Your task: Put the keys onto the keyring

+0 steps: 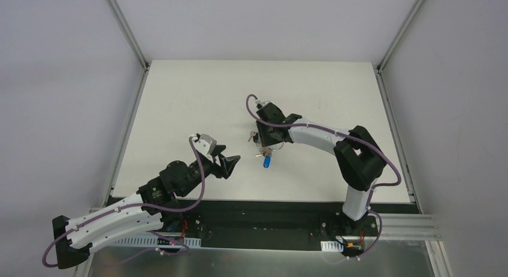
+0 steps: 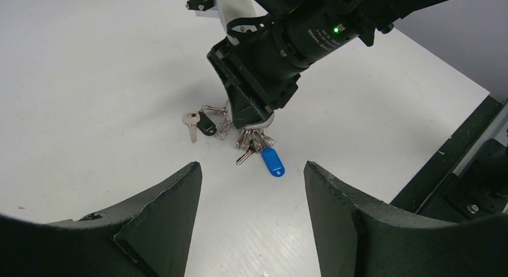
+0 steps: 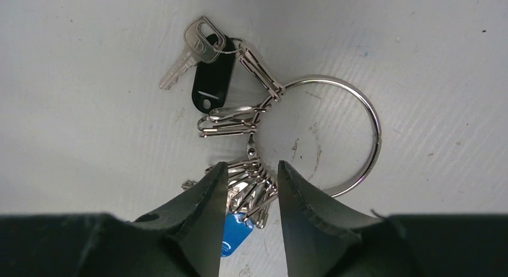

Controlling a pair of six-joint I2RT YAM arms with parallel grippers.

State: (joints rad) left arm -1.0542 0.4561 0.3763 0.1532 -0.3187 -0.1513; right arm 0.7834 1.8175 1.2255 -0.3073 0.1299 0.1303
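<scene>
Nearest you, your left gripper (image 1: 230, 163) is held well above the white table (image 1: 191, 97), jaws spread wide with nothing between them. In its own wrist view the two dark fingers (image 2: 162, 229) stand well apart from the keys. In the top view, the bunch lies at about 3 o'clock from this gripper, near but not touching.

Next out, the blue key (image 1: 266, 162) tag lies flat on the table at the 6 o'clock end of the bunch, its free end toward you.

Just beyond it, the silver wire clips sit in a tight fan. Your right gripper (image 3: 251, 169) stands directly over them, jaws narrow, one finger on each side of the fan. You cannot tell from these views whether the fingers are pressing on the clips or only bracketing them.

In the right wrist view the keyring (image 3: 376, 130) lies flat on the table at 3 o'clock from those fingers, with part of its lower arc hidden behind the right-hand finger. A run of wire clips (image 3: 239, 118) leads from the fan toward 11 o'clock to a black tag (image 3: 211, 79). A single silver key (image 3: 187, 52) lies with its head overlapping the tag's far end.
</scene>
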